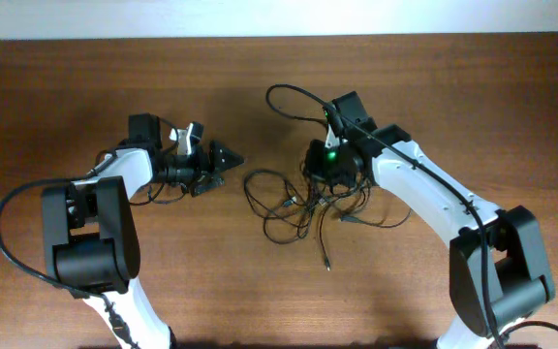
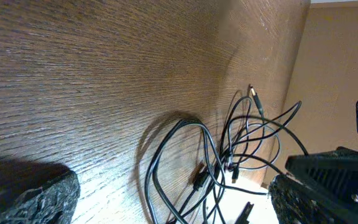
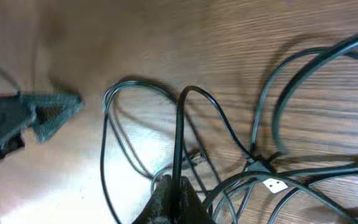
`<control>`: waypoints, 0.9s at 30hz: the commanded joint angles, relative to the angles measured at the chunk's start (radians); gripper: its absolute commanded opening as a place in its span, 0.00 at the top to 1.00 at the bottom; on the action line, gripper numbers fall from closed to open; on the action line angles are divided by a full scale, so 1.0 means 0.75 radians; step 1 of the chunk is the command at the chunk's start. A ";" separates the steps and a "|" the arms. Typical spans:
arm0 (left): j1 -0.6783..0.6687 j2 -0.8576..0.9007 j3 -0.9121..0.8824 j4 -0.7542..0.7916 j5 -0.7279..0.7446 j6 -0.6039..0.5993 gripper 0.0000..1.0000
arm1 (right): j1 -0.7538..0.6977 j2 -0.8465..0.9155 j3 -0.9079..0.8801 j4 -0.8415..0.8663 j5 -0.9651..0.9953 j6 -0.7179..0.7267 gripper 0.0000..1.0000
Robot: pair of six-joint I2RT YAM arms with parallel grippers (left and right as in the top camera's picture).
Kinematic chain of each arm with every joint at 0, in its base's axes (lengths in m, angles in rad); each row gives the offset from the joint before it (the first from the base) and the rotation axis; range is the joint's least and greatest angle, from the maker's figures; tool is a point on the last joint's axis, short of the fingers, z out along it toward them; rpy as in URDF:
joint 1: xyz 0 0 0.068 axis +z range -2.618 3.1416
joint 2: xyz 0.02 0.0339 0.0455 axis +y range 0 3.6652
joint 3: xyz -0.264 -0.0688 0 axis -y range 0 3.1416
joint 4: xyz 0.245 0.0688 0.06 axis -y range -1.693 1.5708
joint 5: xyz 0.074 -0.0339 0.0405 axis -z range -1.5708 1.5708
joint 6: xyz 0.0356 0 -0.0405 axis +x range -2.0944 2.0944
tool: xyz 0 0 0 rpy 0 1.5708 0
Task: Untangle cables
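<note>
The cables (image 1: 289, 208) are thin black wires in a loose tangle on the wooden table (image 1: 85, 87) between my two arms. One plug end (image 1: 327, 264) trails toward the front. My right gripper (image 1: 320, 184) is at the tangle's right side and is shut on one black strand that rises in a loop from its fingertips (image 3: 178, 190). More loops (image 3: 266, 162) lie to its right. My left gripper (image 1: 235, 158) is just left of the tangle, low over the table. Its fingers (image 2: 173, 186) are wide apart and the wire loops (image 2: 229, 155) lie ahead between them, untouched.
A thin black loop (image 1: 294, 97) curves behind the right arm's wrist. The thicker arm cable (image 1: 8, 218) arcs at the left base. The left gripper's tip (image 3: 48, 115) shows in the right wrist view, left of the loops. The table's far edge (image 1: 279, 37) runs along the top.
</note>
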State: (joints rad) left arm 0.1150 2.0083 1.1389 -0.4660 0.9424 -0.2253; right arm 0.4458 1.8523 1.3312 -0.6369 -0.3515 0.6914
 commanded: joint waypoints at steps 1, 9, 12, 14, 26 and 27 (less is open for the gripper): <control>-0.002 -0.013 0.005 0.003 -0.009 0.007 0.01 | 0.017 -0.156 0.023 0.035 -0.075 -0.172 0.96; -0.002 -0.013 0.005 0.005 -0.010 0.007 0.01 | 0.029 -0.646 0.028 0.420 -0.426 -0.368 0.96; -0.002 -0.013 0.005 0.004 -0.010 0.007 0.01 | 0.029 -0.746 0.031 0.735 -0.519 -0.317 0.96; -0.002 -0.013 0.005 0.004 -0.010 0.007 0.01 | 0.029 -0.796 0.031 0.851 -0.492 -0.317 0.96; -0.002 -0.013 0.005 0.004 -0.009 0.007 0.01 | -0.046 -0.888 0.031 -0.076 0.428 -0.283 0.96; -0.002 -0.013 0.005 0.004 -0.009 0.007 0.01 | -0.077 -0.888 0.031 -0.158 0.454 -0.283 0.96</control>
State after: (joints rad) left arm 0.1143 2.0087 1.1389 -0.4633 0.9417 -0.2256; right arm 0.4328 1.1954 1.3510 -0.6685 -0.1173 0.4744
